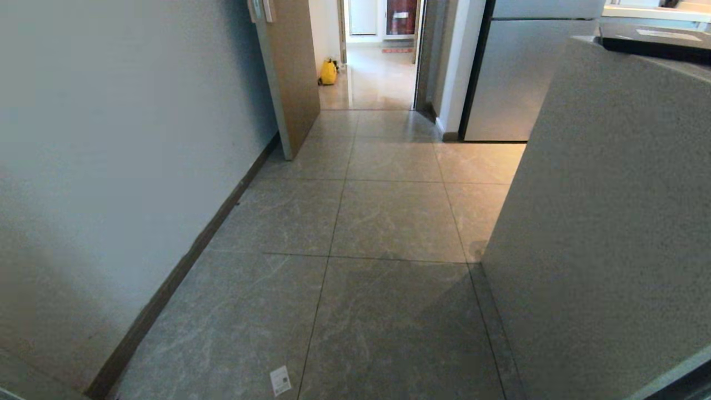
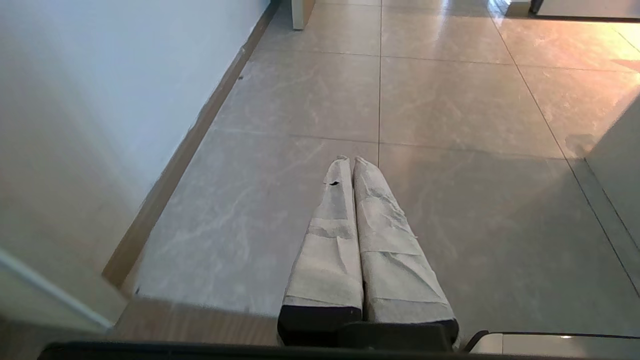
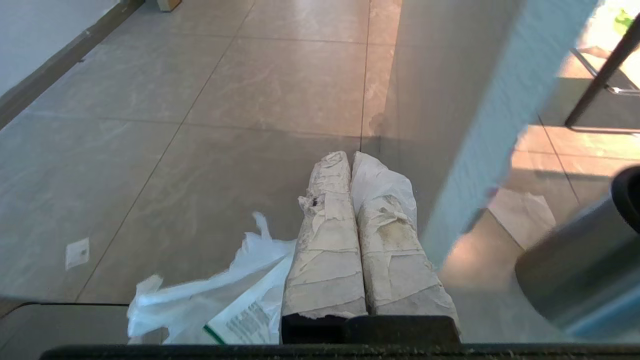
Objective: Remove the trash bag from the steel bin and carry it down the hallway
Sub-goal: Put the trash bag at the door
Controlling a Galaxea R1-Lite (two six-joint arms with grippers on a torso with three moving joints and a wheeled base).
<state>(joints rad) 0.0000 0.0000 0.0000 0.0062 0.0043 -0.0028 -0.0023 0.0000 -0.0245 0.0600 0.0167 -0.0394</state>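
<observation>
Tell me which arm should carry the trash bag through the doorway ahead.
Right. The right gripper is shut with the trash bag bunched at its fingers, apparently held there. The left gripper is shut on nothing. The hallway lies straight ahead.

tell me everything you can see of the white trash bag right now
The trash bag shows only in the right wrist view: thin, crinkled white plastic with green-edged print on one panel and a loose twisted handle loop sticking up. It hangs bunched beside the tape-wrapped fingers of the right pincer, which is shut; whether the fingers pinch it cannot be told. It appears above the grey tiled floor. Its lower part is cut off from view, so its fullness cannot be judged.
</observation>
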